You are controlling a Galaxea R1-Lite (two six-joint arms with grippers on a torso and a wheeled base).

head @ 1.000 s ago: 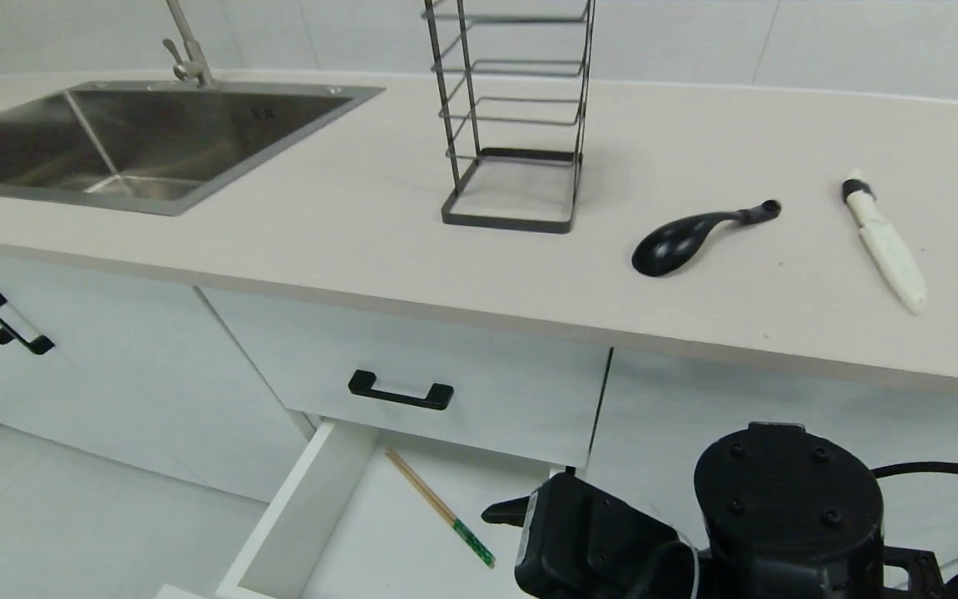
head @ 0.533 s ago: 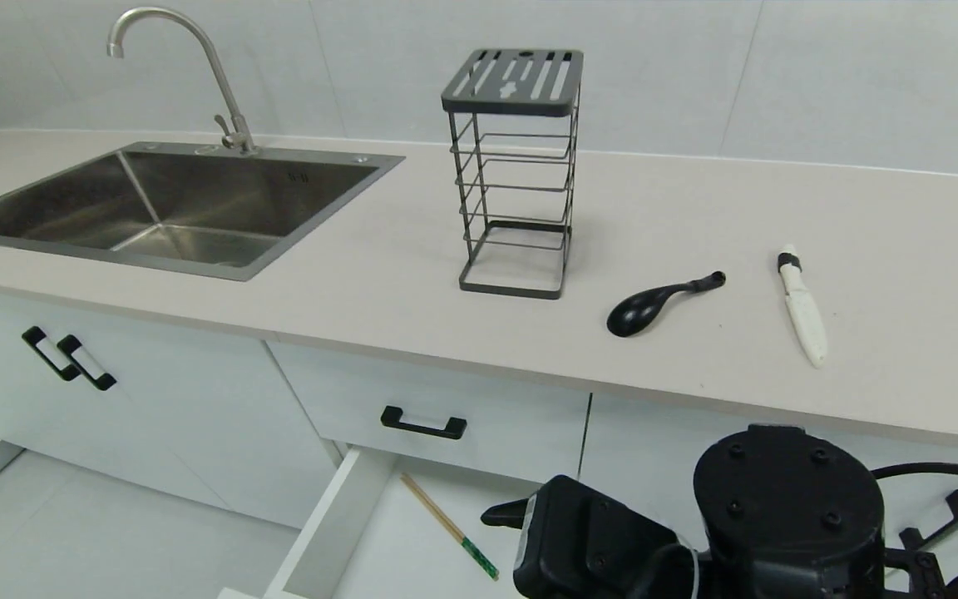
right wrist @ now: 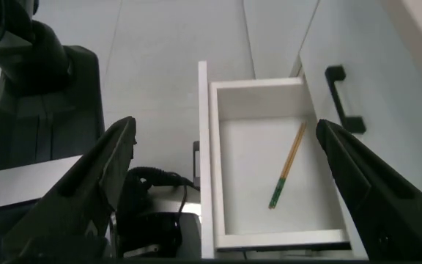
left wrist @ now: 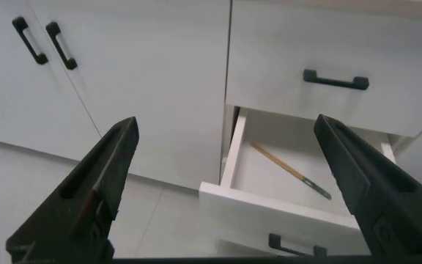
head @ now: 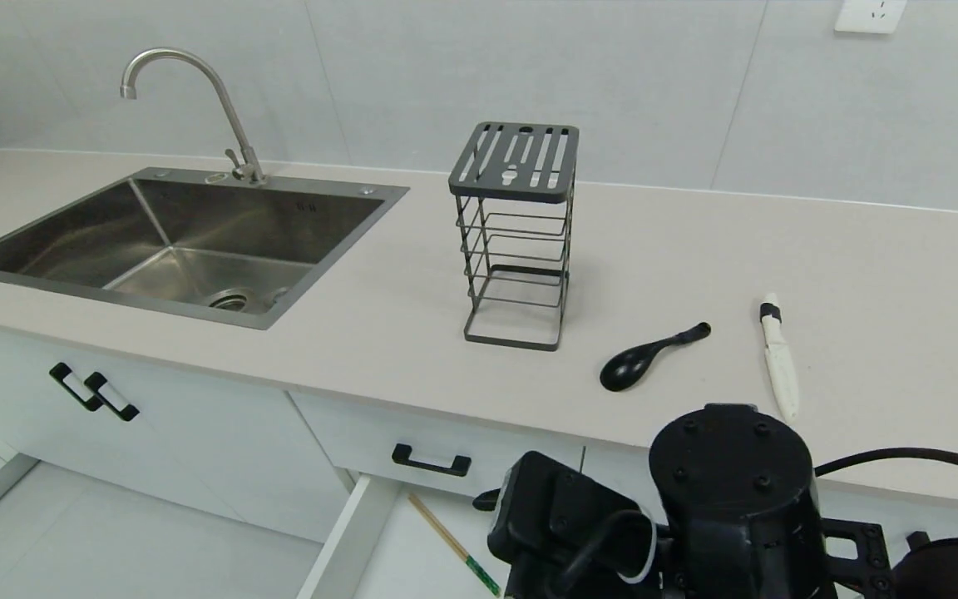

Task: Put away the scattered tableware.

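Pale beige counter (head: 379, 333) carries a glossy black plastic spoon (head: 644, 362), with a white knife with a black band (head: 778, 358) near it on the right and a dark wire rack (head: 516, 241) on its left. Below, an open white drawer (left wrist: 231, 154) holds a pair of wooden green-tipped chopsticks (left wrist: 291, 171). Left gripper (left wrist: 224, 125) and right gripper (right wrist: 226, 125) hang above the drawer, fingers (left wrist: 101, 183) spread wide, holding nothing.

On the pale stone countertop (head: 412, 333), a black plastic spoon (head: 641, 362) is laid between a dark wire rack (head: 516, 249) leftward and a white sheathed knife (head: 778, 366) rightward.
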